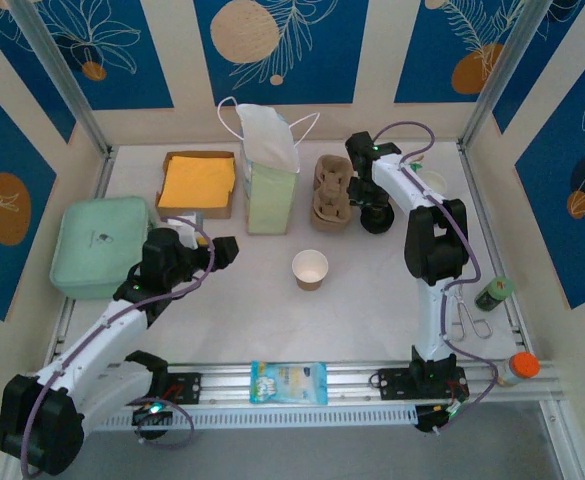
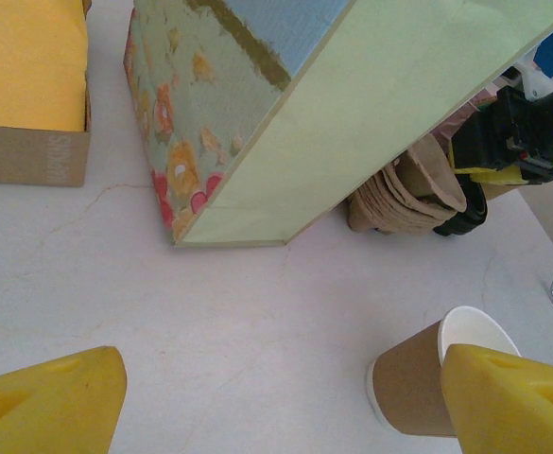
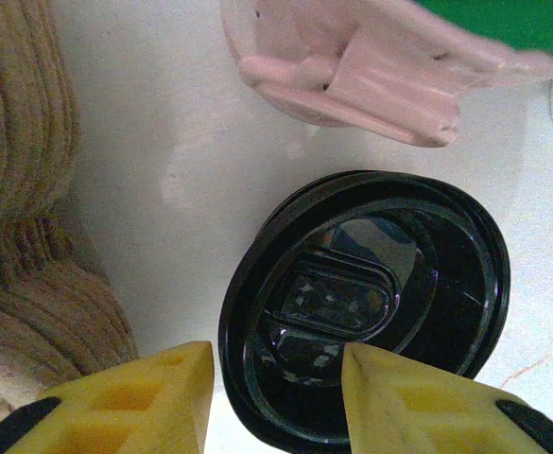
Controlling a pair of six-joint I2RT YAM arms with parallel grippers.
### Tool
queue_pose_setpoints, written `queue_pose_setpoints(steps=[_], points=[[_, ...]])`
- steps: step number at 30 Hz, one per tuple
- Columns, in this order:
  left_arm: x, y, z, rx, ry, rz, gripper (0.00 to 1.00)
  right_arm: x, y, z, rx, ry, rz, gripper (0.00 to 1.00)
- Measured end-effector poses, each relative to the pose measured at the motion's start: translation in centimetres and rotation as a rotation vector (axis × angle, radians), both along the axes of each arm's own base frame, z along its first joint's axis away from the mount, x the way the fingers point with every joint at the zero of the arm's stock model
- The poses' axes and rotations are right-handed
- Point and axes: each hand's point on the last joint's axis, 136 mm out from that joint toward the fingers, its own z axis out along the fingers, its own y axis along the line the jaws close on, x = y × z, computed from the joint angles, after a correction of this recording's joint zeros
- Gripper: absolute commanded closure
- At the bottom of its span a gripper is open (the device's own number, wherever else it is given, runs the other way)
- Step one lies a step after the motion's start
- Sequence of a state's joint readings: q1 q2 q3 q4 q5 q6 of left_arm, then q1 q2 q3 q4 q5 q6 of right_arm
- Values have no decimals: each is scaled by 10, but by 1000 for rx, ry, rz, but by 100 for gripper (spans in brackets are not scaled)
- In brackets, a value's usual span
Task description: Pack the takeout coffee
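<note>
Straddling black coffee lid rim, right claw

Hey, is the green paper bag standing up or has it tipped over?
Upright: the paper bag stands on its base on the table, top pointing up.

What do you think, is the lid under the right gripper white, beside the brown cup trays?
No. The lid under the right gripper is black, not white; the right wrist view shows it. It does sit beside the brown cup trays.
</note>
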State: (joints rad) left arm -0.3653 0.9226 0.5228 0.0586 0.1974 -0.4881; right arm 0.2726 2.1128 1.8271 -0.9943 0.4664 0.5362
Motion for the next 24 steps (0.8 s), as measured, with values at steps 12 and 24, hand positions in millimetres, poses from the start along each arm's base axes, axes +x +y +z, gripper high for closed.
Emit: queue_pose_setpoints(steps=[12, 24], points=[[1, 1, 0, 3, -1, 7, 13, 4, -1, -5, -6, -1, -10, 65], [1, 2, 0, 20, -12, 6, 13, 7, -5, -12, -25, 8, -24, 82]])
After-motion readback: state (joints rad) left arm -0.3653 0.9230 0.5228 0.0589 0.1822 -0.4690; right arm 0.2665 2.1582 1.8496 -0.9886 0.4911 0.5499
